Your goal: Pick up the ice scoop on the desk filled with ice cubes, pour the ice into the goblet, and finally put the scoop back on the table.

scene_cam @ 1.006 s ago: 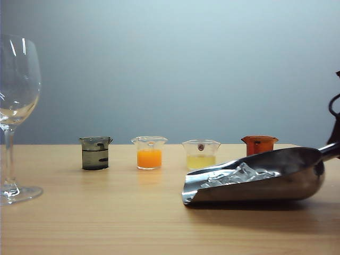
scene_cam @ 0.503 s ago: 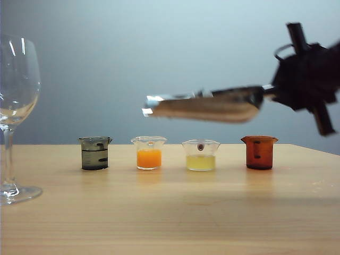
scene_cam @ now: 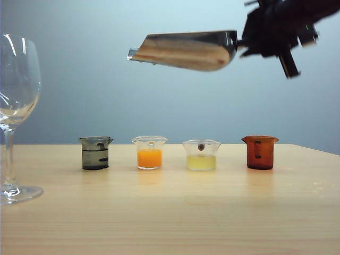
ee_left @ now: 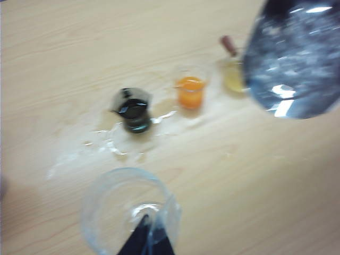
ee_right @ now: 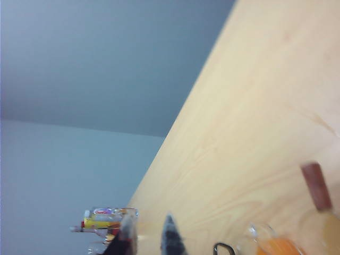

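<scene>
The ice scoop [scene_cam: 183,50], shiny steel, hangs level high over the row of beakers, its mouth pointing toward the goblet's side. My right gripper [scene_cam: 245,41] is shut on its handle. From the side the ice cubes are hidden. In the left wrist view the scoop [ee_left: 297,58] shows glassy ice cubes [ee_left: 284,71] inside. The goblet [scene_cam: 16,106] stands upright on the table at the far left, empty. Seen from above, the goblet [ee_left: 106,207] has my left gripper [ee_left: 146,236] at its near side, fingers together. The right gripper [ee_right: 149,236] shows its dark body high over the table [ee_right: 255,106].
A dark beaker [scene_cam: 95,153], an orange-liquid beaker [scene_cam: 149,153], a yellow-liquid beaker [scene_cam: 201,155] and a red-brown beaker [scene_cam: 260,152] stand in a row across the table [scene_cam: 170,212]. Wet streaks [ee_left: 106,143] lie around the dark beaker.
My right gripper has lifted the scoop off the table, up and toward the goblet's side, keeping it about level. The goblet and beakers have stayed put.
</scene>
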